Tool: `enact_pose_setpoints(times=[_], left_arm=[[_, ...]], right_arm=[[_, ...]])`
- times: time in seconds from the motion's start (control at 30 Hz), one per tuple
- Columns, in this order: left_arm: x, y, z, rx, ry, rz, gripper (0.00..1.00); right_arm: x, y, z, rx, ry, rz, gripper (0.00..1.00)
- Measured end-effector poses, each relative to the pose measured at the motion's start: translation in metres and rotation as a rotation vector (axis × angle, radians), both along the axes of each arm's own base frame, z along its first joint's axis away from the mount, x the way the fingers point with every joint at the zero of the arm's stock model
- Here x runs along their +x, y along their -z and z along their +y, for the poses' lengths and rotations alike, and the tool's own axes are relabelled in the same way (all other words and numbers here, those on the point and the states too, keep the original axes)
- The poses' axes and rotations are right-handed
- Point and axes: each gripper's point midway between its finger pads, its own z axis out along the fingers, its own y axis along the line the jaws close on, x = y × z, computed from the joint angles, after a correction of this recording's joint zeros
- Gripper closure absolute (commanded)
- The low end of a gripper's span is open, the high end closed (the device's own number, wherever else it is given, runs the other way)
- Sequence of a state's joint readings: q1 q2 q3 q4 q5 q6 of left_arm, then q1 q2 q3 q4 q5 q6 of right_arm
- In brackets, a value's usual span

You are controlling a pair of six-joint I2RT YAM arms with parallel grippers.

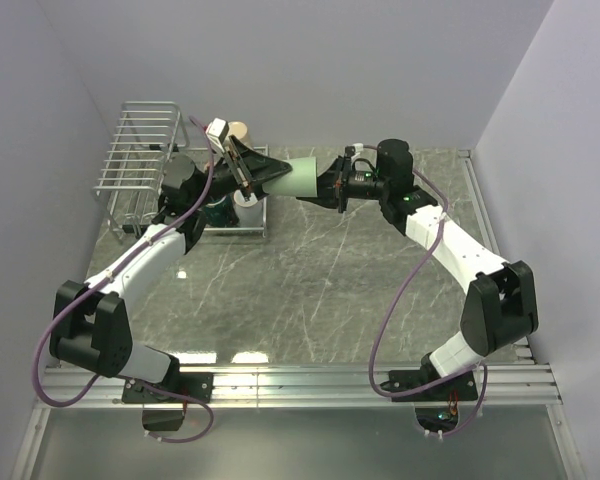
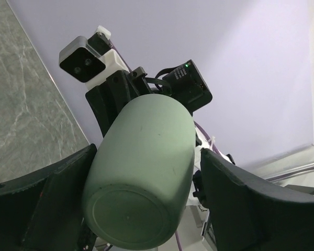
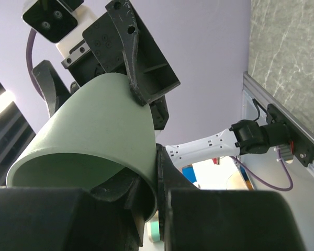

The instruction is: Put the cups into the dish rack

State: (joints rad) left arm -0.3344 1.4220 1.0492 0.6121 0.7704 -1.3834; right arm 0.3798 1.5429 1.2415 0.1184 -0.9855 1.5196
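A pale green cup (image 1: 300, 178) hangs in the air between both arms, above the table's back middle. My right gripper (image 1: 327, 186) is shut on its rim: in the right wrist view the cup wall (image 3: 94, 130) is pinched between the fingers (image 3: 214, 209). My left gripper (image 1: 273, 173) straddles the cup's base (image 2: 131, 214). Its jaws are open; one finger lies against the cup and a small gap shows at the other finger (image 2: 251, 204). The silver wire dish rack (image 1: 140, 150) stands at the back left. It holds a beige cup (image 1: 241, 128), a white cup (image 1: 248, 198) and a dark cup (image 1: 217, 212).
Purple walls close in the table on the left, back and right. A metal rail (image 1: 300, 380) runs along the near edge by the arm bases, and another rail (image 1: 480, 200) lines the right side. The left arm's wrist hangs over the rack's near side.
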Motion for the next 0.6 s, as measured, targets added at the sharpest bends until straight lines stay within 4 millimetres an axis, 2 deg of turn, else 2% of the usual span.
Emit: enact_pose_setpoints(times=[0.07,0.13,0.23,0.27,0.3,0.33,0.4,0.43,0.5,0.53,0.57,0.6], left_arm=[[0.0,0.001,0.0,0.002,-0.002,0.002,0.14],[0.0,0.003,0.0,0.003,-0.003,0.006,0.23],[0.0,0.004,0.001,0.002,-0.006,0.013,0.66],[-0.001,0.003,0.001,0.001,-0.005,0.013,0.86],[-0.001,0.003,0.0,0.001,-0.005,0.009,0.95],[-0.001,0.003,0.001,0.001,-0.006,0.01,1.0],[-0.001,0.003,0.0,0.004,-0.006,0.01,1.0],[-0.001,0.004,0.0,0.006,-0.006,0.011,1.0],[-0.001,0.005,0.0,0.021,-0.005,0.015,1.0],[0.0,0.007,-0.001,0.037,-0.007,0.021,1.0],[0.002,0.007,-0.001,0.051,-0.011,0.022,1.0],[0.005,0.006,0.0,0.072,-0.017,0.028,1.0]], right_arm=[[0.0,0.002,0.0,-0.003,-0.001,0.004,1.0],[0.0,0.002,0.0,-0.004,0.0,0.006,1.0],[0.001,0.002,-0.001,-0.004,-0.001,0.004,1.0],[0.001,0.002,-0.002,-0.005,0.0,0.003,1.0],[0.002,0.003,-0.002,-0.005,0.0,0.001,1.0],[0.002,0.003,-0.003,-0.005,0.001,0.001,1.0],[0.002,0.003,-0.004,-0.005,-0.001,-0.002,0.98],[0.002,0.003,-0.004,-0.006,-0.001,-0.001,0.71],[0.005,0.006,-0.005,-0.013,0.008,-0.002,0.41],[0.008,0.008,-0.008,-0.023,0.018,-0.002,0.14],[0.011,0.01,-0.011,-0.03,0.029,-0.004,0.08],[0.015,0.013,-0.015,-0.048,0.04,-0.008,0.06]])
